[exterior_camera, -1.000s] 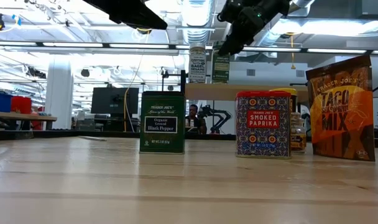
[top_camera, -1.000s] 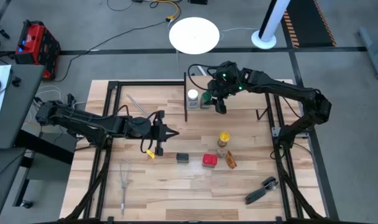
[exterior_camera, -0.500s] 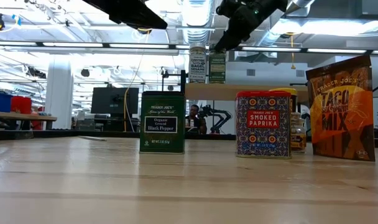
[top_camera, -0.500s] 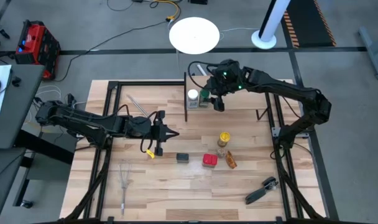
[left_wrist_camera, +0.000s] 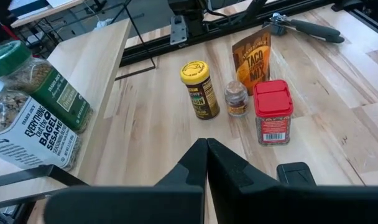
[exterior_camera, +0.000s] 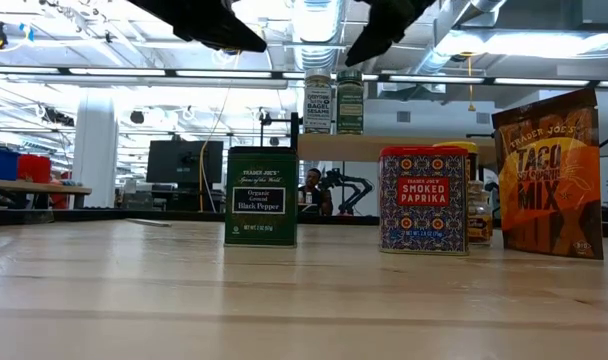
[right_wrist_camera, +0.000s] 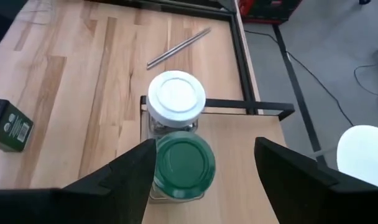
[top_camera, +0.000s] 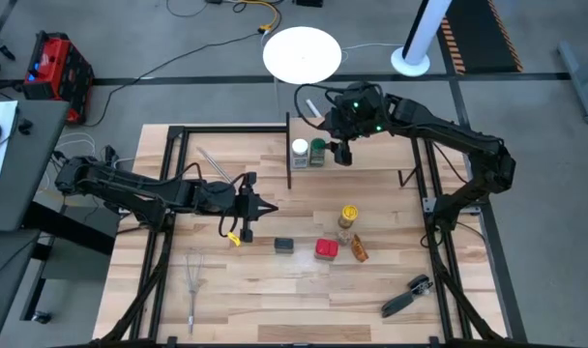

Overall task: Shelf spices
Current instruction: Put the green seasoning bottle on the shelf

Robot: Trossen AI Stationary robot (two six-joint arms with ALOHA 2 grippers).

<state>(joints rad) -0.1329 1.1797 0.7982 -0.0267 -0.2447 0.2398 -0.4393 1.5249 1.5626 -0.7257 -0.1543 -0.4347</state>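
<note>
Gripper on the left arm point(top_camera: 267, 208) waits with its fingers together over the middle of the desk point(top_camera: 236, 300), holding nothing, pointing toward the loose spices. Going rightward on the high view, the shelf point(top_camera: 371, 157) stands at the far side of the desk, and at its left end sit a white-capped jar point(top_camera: 300, 150) and, touching it, a green-capped jar point(top_camera: 318, 151), both upright. Right gripper point(top_camera: 344, 153) hovers just above and beside the green-capped jar with its fingers point(right_wrist_camera: 136, 171) apart on either side of the lid and not touching it, so the jar looks released. To finish this step well, the gripper should lift straight up, clear of the lid, before swinging away, since any sideways drift could tip the jar or push it into its neighbour. Five spices remain on the desk: a dark tin point(top_camera: 284, 246), a red tin point(top_camera: 325, 249), a yellow-capped jar point(top_camera: 348, 213), a small glass jar and an orange packet point(top_camera: 359, 249).
</note>
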